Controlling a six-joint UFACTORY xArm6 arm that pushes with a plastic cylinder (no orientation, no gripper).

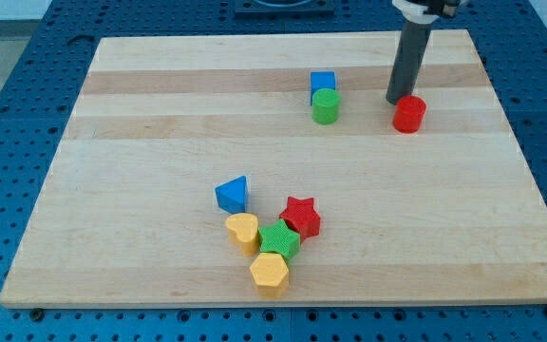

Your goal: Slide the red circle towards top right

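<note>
The red circle [409, 114] is a short red cylinder standing on the wooden board [160, 142] in the upper right part of the view. My tip [395, 101] rests on the board just at the circle's upper left side, touching or nearly touching it. The dark rod rises from there to the view's top edge.
A blue cube [323, 83] and a green cylinder [325, 106] stand together left of the red circle. Lower centre holds a cluster: a blue triangle [233, 195], a red star [301, 218], a yellow heart [243, 231], a green star [279, 240], a yellow hexagon [270, 274].
</note>
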